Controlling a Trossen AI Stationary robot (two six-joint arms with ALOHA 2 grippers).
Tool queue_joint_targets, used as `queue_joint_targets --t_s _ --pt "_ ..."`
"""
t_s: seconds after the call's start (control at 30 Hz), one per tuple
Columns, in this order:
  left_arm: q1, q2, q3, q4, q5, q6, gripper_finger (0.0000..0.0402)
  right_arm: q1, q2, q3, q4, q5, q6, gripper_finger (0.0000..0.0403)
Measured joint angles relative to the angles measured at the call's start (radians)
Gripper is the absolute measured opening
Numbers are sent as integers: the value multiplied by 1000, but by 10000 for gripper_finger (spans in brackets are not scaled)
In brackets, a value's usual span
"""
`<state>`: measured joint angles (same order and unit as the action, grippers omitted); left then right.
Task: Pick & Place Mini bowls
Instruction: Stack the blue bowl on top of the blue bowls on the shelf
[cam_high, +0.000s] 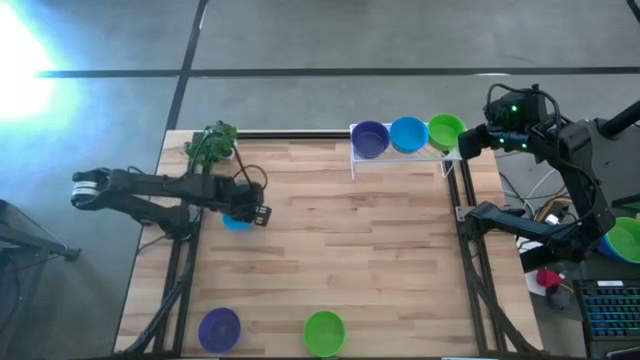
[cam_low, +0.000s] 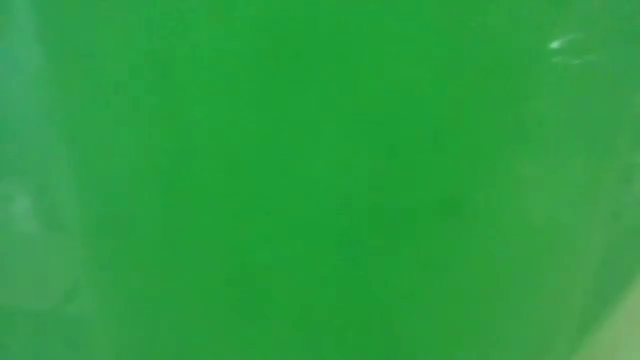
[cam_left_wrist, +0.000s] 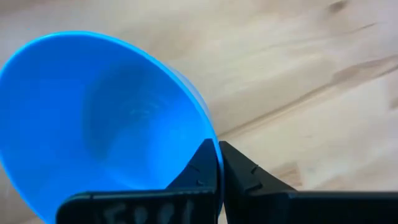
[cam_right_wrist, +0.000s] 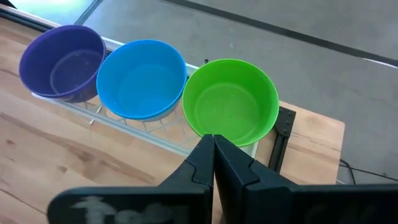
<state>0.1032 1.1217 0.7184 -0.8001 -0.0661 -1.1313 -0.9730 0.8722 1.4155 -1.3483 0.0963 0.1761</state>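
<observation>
L claw (cam_left_wrist: 217, 163) has its fingers pinched together on the rim of a blue mini bowl (cam_left_wrist: 106, 112), one finger inside the wall, one outside; the bowl sits tilted at the counter's (cam_high: 330, 240) left side, near the leafy toy plant (cam_high: 210, 143). The relation that matters: the white wire rack (cam_right_wrist: 149, 132) lies well apart from the held bowl, across the counter toward the far-right corner, and already carries three bowls in a row – purple bowl (cam_right_wrist: 62, 61), blue rack bowl (cam_right_wrist: 142, 78), green rack bowl (cam_right_wrist: 230, 102). R claw (cam_right_wrist: 213, 158) hovers just beside the green one, fingers fully closed on nothing. Two more wait at the near edge: a purple (cam_high: 219, 328) and a green (cam_high: 324, 331); the L arm is nearer the purple. Low view is blocked by green, likely that near-edge bowl. Judgement: the grip looks made, lift & carry rightward comes next.
</observation>
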Motion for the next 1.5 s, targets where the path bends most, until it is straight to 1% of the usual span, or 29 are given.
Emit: queue_joint_targets --t_s 0.17,0.33,0.57,0.8,0.93,1.17,1.27,1.4,1.5 --pt "0 0 90 -4 -30 102 0 0 0 0 0 0 0 8" --pt "7 0 164 -14 -31 181 0 0 1 0 1 0 24 8" --pt "8 1 301 -124 -41 303 0 0 1 0 1 0 50 8" --pt "37 21 450 -126 -70 488 0 0 1 0 1 0 53 8" --pt "64 88 563 -126 -75 639 0 0 1 0 1 0 53 8" --pt "117 282 805 -128 -78 977 0 0 1 0 1 0 51 8" --pt "141 375 929 -127 -77 1123 0 0 1 0 1 0 49 8" --pt "160 489 1097 -145 -62 1246 0 0 1 0 1 0 50 8" --pt "160 554 1195 -176 -62 1322 0 0 1 0 1 -2 46 8"
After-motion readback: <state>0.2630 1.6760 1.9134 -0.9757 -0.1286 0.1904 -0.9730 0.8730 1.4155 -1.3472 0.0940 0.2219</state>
